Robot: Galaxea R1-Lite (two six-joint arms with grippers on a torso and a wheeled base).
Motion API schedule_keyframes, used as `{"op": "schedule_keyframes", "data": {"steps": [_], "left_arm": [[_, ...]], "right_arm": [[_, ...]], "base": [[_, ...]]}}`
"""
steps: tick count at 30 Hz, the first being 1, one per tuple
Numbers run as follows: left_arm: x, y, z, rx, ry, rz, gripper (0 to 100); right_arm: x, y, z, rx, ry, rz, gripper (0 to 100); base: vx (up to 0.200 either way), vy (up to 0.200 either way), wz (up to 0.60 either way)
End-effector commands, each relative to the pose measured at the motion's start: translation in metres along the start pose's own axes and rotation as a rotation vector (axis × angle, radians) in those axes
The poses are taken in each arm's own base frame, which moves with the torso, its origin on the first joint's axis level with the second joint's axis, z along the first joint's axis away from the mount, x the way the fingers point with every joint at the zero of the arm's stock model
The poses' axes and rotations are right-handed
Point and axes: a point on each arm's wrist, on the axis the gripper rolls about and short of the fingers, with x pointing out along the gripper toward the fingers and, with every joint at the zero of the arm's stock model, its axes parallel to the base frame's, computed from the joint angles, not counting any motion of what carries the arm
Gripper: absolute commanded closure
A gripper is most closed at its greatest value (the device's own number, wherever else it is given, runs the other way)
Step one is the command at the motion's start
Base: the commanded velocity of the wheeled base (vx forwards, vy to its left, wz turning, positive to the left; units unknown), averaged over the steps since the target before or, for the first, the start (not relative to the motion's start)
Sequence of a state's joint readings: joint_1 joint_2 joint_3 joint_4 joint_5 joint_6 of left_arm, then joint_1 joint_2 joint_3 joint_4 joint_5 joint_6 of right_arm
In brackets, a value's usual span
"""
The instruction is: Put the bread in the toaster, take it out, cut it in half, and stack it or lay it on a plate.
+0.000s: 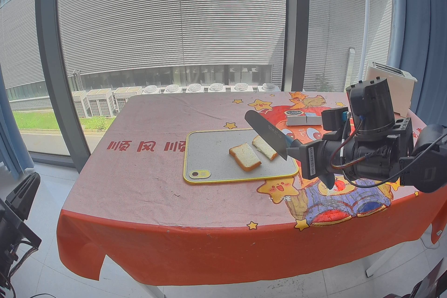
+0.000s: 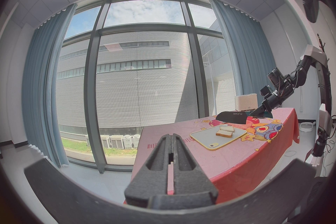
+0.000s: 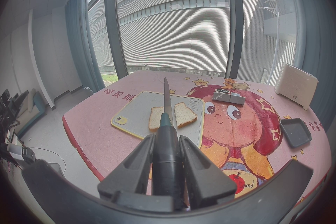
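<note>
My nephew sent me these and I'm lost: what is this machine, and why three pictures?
It is a robot with two arms. One picture looks down from its head; the other two come from cameras on its wrists. On the table lie a board with two bread halves, a toaster at the far right corner, a dark tray and a grey box. The right pincer is shut on a knife, held above the board. The left pincer is shut and empty, off the table.
</note>
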State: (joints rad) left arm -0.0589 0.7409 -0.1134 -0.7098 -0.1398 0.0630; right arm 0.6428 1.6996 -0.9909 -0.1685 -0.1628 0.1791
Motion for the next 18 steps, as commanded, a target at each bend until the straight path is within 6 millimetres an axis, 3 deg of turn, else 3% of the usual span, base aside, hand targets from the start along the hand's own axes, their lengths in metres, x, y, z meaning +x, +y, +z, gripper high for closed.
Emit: {"op": "schedule_keyframes", "data": {"steps": [1, 2, 3, 6, 13, 18], "left_arm": [[-0.017, -0.002, -0.004, 0.006, -0.052, 0.009, 100], [-0.02, -0.003, -0.008, 0.006, -0.05, 0.012, 100], [-0.022, -0.004, -0.011, 0.005, -0.047, 0.011, 0], [-0.03, -0.005, -0.023, 0.002, -0.033, 0.011, 0], [-0.042, -0.007, -0.026, -0.019, -0.051, 0.038, 0], [-0.061, -0.01, -0.042, -0.02, -0.009, 0.085, 0]], "right_arm": [[-0.002, -0.001, 0.002, 0.002, -0.008, 0.0, 100], [-0.002, -0.001, 0.002, 0.002, -0.008, 0.0, 100], [-0.002, -0.001, 0.002, 0.002, -0.008, 0.0, 100], [-0.002, 0.0, 0.001, 0.001, -0.006, 0.001, 100], [-0.002, -0.001, 0.002, 0.003, -0.008, -0.001, 100], [-0.005, -0.001, 0.002, 0.003, -0.014, 0.001, 100]], "base": [[0.0, 0.0, 0.0], [0.0, 0.0, 0.0], [0.0, 0.0, 0.0], [0.0, 0.0, 0.0], [0.0, 0.0, 0.0], [0.0, 0.0, 0.0]]}}
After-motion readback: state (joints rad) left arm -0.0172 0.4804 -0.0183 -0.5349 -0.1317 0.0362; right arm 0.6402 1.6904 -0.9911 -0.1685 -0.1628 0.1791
